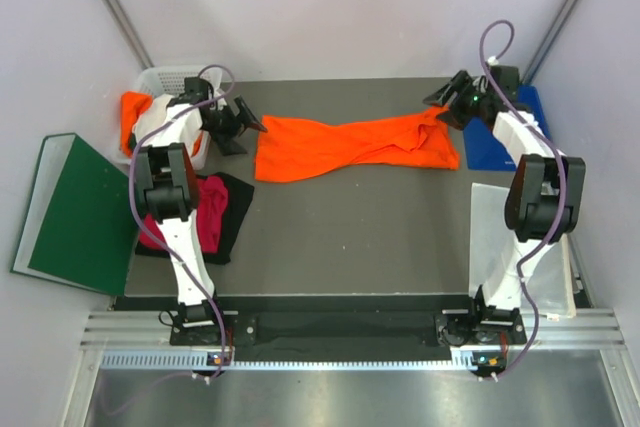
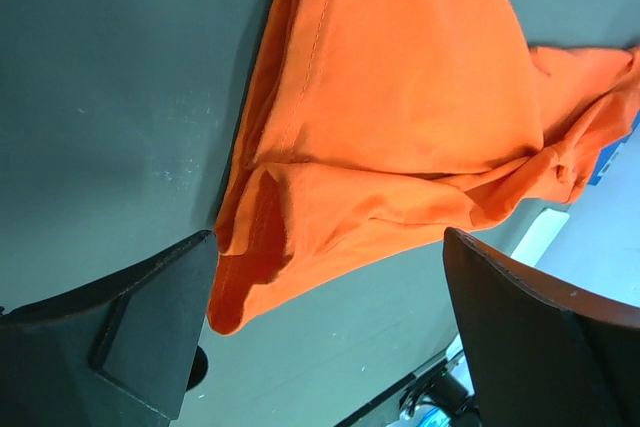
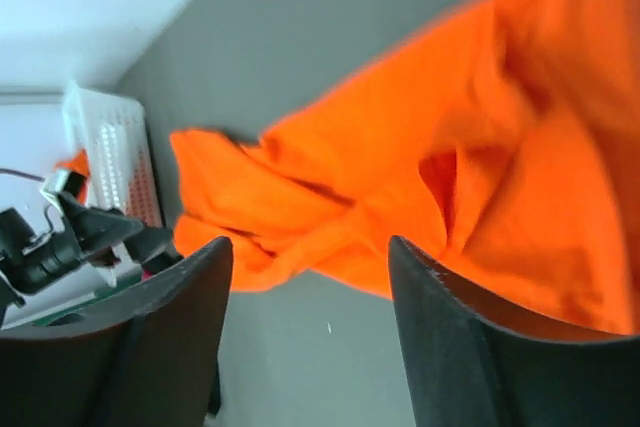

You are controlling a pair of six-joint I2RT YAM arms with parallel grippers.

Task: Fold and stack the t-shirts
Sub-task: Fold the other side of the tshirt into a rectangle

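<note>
**Orange shirt spread out but twisted, both grippers empty**

At far left we see a dark green binder (image 1: 80,209), then a white basket (image 1: 178,77) holding orange cloth (image 1: 133,112). Beside it a magenta-pink t-shirt (image 1: 210,212) lies on a black t-shirt (image 1: 238,197). The left gripper (image 1: 243,133) hangs just beside the left end of the bright orange t-shirt (image 1: 350,145), jaws wide and empty. That shirt lies across the far half of the table (image 1: 350,237), twisted at its middle. At its right end the right gripper (image 1: 440,110) has its jaws parted, gripping nothing, and a blue folder (image 1: 500,147) lies close by. We judge the flattening step unfinished: next, both ends need gripping to untwist the cloth. We can read no writing or labels
</note>
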